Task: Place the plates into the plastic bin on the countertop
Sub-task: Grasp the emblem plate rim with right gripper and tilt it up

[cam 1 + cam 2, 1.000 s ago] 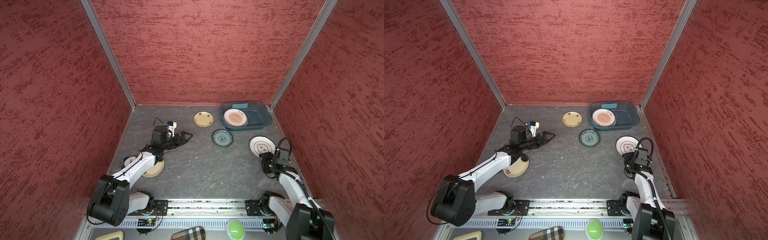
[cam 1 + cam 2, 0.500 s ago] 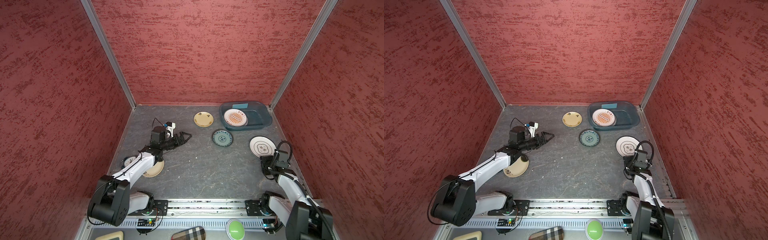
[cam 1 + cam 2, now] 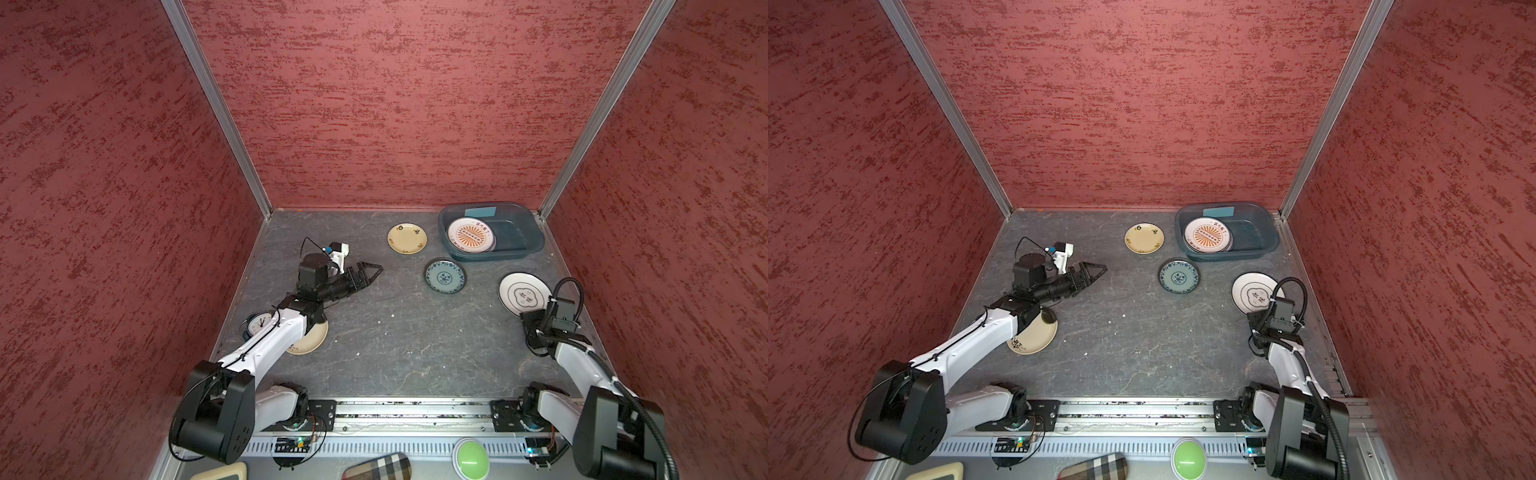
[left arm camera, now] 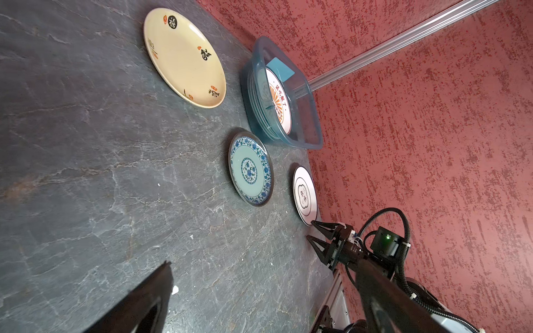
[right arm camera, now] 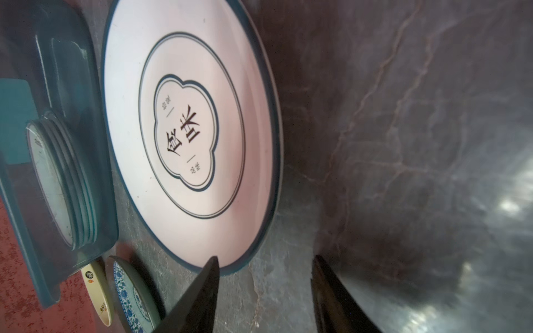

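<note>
At 5 o'clock on the dark grey, pale-veined countertop (image 3: 395, 353), the right gripper (image 5: 265, 257) is half open, astride the teal rim of the white quatrefoil plate (image 3: 521, 293) without gripping it. At 10 o'clock the left gripper (image 3: 372, 272) gapes wide, empty. Farthest, at 1 o'clock against the red textured walls (image 3: 395, 104), the translucent blue bin (image 3: 528, 245) holds stacked plates, with the sunburst plate (image 3: 471, 236) on top.
</note>
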Robot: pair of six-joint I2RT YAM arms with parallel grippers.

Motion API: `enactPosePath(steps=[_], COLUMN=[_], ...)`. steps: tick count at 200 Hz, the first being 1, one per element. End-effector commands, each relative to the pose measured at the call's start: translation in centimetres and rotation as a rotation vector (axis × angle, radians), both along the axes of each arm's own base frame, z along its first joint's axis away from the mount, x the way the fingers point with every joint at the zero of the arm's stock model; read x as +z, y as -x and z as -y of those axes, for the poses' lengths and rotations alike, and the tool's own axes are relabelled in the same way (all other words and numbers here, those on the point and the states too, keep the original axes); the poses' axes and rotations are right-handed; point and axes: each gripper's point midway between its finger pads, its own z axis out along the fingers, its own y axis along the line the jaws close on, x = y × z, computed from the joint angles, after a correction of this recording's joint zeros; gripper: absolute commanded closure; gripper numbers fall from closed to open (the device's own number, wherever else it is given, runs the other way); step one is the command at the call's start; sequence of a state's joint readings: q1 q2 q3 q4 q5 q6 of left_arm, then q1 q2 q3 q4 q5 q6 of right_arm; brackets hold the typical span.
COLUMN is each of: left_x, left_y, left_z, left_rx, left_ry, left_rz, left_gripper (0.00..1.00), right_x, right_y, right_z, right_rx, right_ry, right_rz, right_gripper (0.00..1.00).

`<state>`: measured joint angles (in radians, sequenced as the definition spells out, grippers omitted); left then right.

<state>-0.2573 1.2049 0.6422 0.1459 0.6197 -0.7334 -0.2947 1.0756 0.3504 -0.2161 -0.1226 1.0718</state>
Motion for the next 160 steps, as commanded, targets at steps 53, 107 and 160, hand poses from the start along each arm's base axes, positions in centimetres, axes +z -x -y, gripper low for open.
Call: enactPosePath(steps=[53, 107, 160], left_x=[2.9, 1.7, 1.6], left_y=[1.9, 2.0, 2.8], left_z=[8.7, 10.0, 11.1], left_rx=[-0.486, -0.495, -0.527], left_ry=[0.218, 0.158, 0.138], left_rz=[0.006, -0.019, -0.008], left_gripper=[0.0, 0.0, 0.01], right_x=[-1.5, -1.8, -2.1], right_y=[-1.8, -2.2, -2.7], right_z=[0.3, 0.6, 0.7], right_rx=[0.09, 0.081, 0.071], right_ry=[0.027, 0.034, 0.019], right_rz=[-0.027, -0.024, -0.013], right_gripper=[0.49, 0.51, 0.6])
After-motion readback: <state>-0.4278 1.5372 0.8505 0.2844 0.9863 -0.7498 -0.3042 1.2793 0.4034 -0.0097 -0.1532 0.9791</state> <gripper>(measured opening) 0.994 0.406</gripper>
